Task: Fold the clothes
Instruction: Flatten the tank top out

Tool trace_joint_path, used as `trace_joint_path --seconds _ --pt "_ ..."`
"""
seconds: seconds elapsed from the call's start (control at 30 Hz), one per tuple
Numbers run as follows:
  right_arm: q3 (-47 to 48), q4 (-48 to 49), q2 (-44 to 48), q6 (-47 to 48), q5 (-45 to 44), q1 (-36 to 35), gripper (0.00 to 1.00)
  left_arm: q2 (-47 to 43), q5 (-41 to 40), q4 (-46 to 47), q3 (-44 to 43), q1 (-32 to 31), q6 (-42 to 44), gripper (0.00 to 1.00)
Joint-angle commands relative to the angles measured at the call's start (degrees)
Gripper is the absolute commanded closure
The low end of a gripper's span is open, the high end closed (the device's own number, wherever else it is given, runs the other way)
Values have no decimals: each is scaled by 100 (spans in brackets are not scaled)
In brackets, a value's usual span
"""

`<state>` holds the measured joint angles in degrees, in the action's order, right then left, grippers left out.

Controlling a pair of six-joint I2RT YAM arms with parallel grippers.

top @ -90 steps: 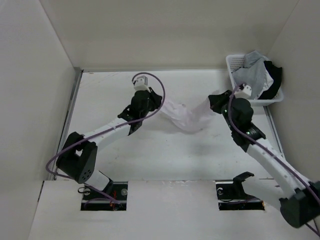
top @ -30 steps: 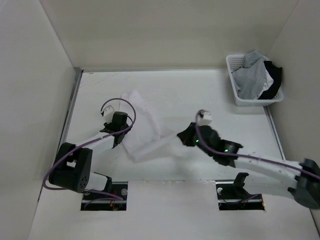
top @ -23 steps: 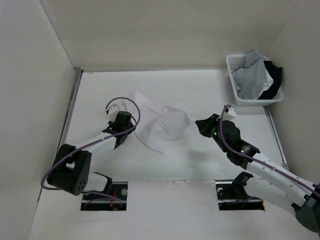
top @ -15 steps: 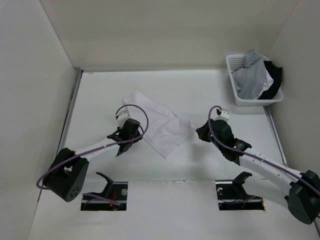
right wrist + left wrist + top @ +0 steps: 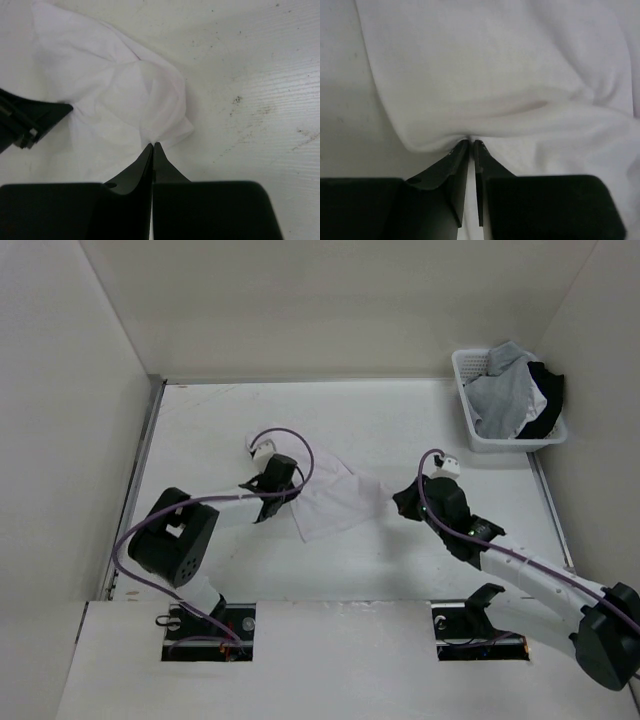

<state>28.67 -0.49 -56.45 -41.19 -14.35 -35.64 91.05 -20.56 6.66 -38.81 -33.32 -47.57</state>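
The clothes, a white T-shirt, lie spread out on the table between my two arms. My left gripper is at the shirt's left edge. In the left wrist view that gripper is nearly shut at a fold of the white fabric, which also shows in the narrow gap between its fingers. My right gripper is at the shirt's right edge. In the right wrist view it is shut on a corner of the shirt, and the left gripper's black body shows at the far side.
A white basket stands at the back right, against the right wall, with a grey garment and a black garment in it. White walls enclose the table on the left, back and right.
My left gripper has moved back toward me to the shirt's left edge and is nearly shut at a fold. The shirt lies spread out on the table. The right gripper stays shut on its corner.
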Motion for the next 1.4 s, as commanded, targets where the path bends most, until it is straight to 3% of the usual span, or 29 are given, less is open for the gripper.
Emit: trace_joint_path --seconds 0.0,0.03,0.13,0.2,0.27,0.5,0.67,0.87,1.13,1.37 --pt "122 94 230 -134 28 -122 99 413 140 -6 -669 654 178 91" --pt "70 58 265 -239 37 -245 99 501 174 2 -950 795 204 91" --pt "-80 -21 318 -547 11 -667 99 721 298 -181 -1760 832 598 75" --pt "-133 -47 318 -723 2 -834 99 652 184 -383 -1832 736 810 66" --pt "-203 5 310 -785 -41 -923 99 389 -26 -507 -1492 674 846 64" --pt "-221 234 81 -531 73 -844 99 -1754 -230 -621 1144 700 443 70" --pt "-186 392 -7 -434 125 -782 99 -2714 192 -1280 1745 621 -129 68" --pt "-239 576 -209 -495 187 -800 99 -2619 525 -992 1763 524 -86 60" --pt "-300 629 -288 -522 196 -800 99 -2259 834 -402 1816 542 -60 59" --pt "-335 629 -227 -522 196 -791 99 -1933 860 -305 1762 550 -59 78"
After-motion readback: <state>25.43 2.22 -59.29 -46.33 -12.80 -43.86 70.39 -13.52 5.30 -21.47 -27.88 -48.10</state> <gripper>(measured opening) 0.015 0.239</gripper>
